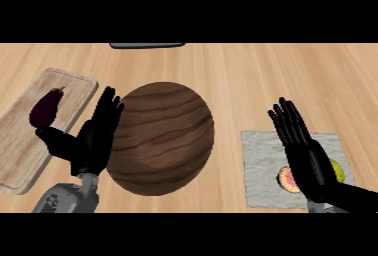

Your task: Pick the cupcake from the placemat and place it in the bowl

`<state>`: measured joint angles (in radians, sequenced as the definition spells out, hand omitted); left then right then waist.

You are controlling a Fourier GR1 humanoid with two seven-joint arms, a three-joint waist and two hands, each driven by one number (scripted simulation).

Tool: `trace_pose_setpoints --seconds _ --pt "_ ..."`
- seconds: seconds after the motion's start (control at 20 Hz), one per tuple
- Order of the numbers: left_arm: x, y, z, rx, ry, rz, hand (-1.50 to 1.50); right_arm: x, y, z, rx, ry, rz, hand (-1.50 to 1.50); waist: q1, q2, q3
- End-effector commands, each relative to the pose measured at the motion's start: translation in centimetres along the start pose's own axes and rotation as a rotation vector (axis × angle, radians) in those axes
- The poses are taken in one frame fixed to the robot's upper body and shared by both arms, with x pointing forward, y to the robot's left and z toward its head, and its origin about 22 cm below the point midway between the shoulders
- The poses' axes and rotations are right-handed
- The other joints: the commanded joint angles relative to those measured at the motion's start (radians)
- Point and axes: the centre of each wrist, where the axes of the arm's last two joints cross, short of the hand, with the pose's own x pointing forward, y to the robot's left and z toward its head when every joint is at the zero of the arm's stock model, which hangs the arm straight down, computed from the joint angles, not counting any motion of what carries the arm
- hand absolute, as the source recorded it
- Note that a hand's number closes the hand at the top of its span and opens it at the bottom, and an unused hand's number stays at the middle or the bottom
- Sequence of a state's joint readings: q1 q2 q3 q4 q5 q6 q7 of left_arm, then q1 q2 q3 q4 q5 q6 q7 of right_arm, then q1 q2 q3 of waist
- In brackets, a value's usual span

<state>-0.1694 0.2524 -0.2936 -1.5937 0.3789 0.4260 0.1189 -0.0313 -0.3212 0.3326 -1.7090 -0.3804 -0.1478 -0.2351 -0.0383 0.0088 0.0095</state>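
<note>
Wood-grain counter (pixel 244 70) in head view, with the dark wooden bowl (pixel 160 137) as landmark near centre. Right of the bowl, well apart, a grey placemat (pixel 258 165); on it the cupcake (pixel 288 180), part of its pink-and-orange top showing, with something yellow-green (pixel 337 171) just beyond. Right hand (pixel 303 145) hangs over the placemat, fingers straight and together, holding nothing, and hides part of the cupcake; whether it touches the cake I cannot tell. Left hand (pixel 100 132) stands just left of the bowl's rim, fingers straight, thumb out, empty, resting. Further left, a pale cutting board (pixel 22 150) carries a dark purple eggplant (pixel 46 107). A dark object (pixel 148 45) sits at the counter's far edge, above the bowl. Judgement on handling: cupcake likely light and soft, top easily squashed or smeared, so take it low on opposite sides of the base, not from above. Bowl mouth is wide; the carry from the placemat leftward into it should be forgiving. No grasp made yet.
</note>
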Motion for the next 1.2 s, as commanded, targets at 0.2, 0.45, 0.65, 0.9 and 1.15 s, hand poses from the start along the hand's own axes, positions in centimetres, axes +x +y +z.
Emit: trace_pose_setpoints --seconds 0.2,0.45,0.65,0.9,1.15 --pt "3.5 3.0 -2.0 0.006 -0.187 -0.315 0.00 0.8 1.2 -2.2 0.647 0.051 -0.212 1.50 0.153 0.017 0.007" --pt "4.3 3.7 -2.6 0.023 -0.224 -0.424 0.00 0.6 -8.8 -4.8 0.581 0.011 -0.134 -1.50 0.123 0.028 0.002" --pt "3.5 3.9 -2.3 0.026 -0.212 -0.441 0.00 3.4 -11.9 -6.2 0.837 -0.094 -0.166 -1.50 0.110 0.017 0.001" --pt "5.0 4.8 -3.1 0.038 -0.219 -0.466 0.00 8.5 -14.3 -9.3 0.981 -0.123 0.016 -1.50 0.111 0.013 0.001" --pt "4.7 4.3 -3.3 0.044 -0.204 -0.447 0.00 12.2 -11.9 -11.0 1.158 -0.109 0.258 -1.50 0.093 0.007 -0.002"
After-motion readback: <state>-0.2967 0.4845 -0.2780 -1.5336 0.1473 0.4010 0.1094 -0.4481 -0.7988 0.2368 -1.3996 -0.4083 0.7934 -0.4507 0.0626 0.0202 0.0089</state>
